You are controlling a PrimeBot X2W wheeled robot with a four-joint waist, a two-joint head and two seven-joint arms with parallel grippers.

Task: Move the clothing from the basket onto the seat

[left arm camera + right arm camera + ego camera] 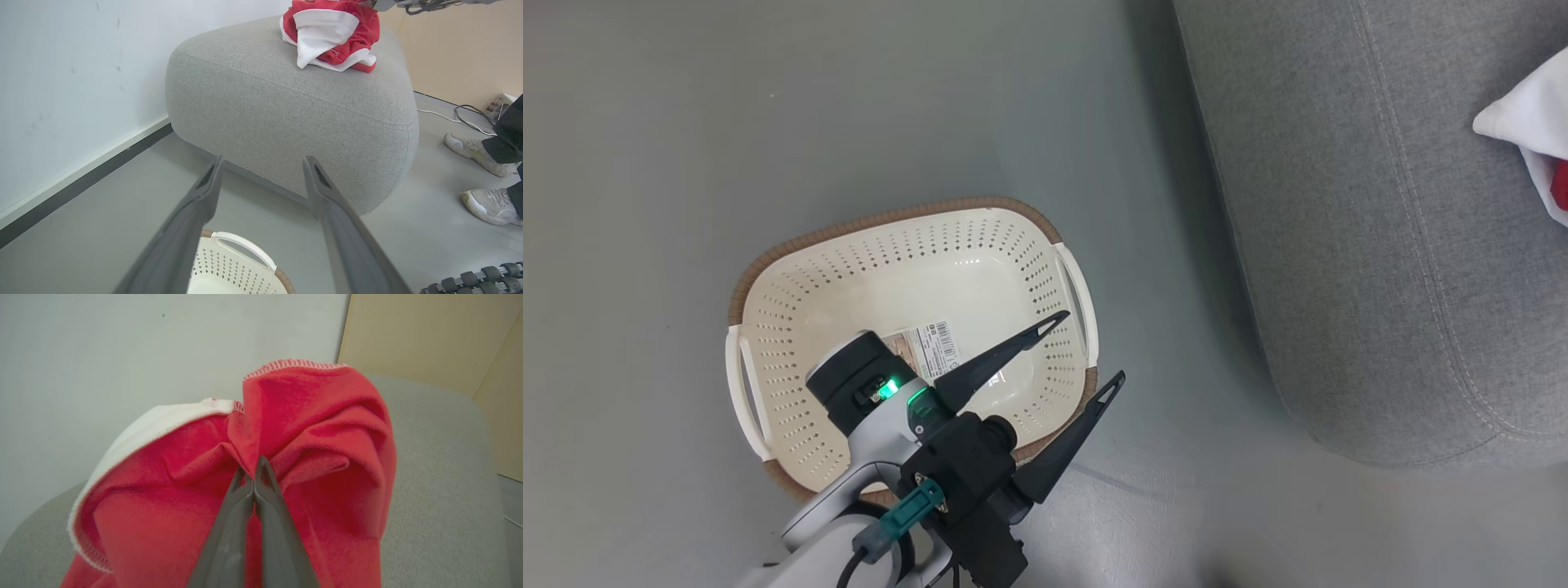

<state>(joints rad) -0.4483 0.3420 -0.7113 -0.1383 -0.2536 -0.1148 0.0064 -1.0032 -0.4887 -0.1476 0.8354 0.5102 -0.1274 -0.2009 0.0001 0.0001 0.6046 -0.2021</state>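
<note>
Red and white clothing (331, 36) lies in a soft heap on top of the seat (286, 114), near its far end. In the head view, one white corner of it (1535, 131) pokes in at the far right, on the grey seat (1380, 245).

The right gripper (253, 467) has its two dark fingers pressed together. They pinch a fold of the red cloth (327, 428), and wrinkles run out from that spot. A white edge with small stitches runs along the left side of the cloth. The grey seat (441, 477) lies under it.

The basket (792, 327) sits on the grey floor (686, 122), to the left of the seat and apart from it. Its brown rim goes round the top. Its walls are full of little holes. A sticker (931, 347) with black lines lies flat on its bare bottom.

The left gripper (1094, 345) hangs over the near right part of the basket. Its fingers are spread wide, with nothing between them. One fingertip is over the basket's right handle and the other is just past the rim. In the left wrist view, the spread fingers (263, 161) point at the side of the seat, and the basket's handle (229, 261) shows low between them.

Far right on the floor stand a person's two pale shoes (488, 206), next to a thin white cable (449, 118).
</note>
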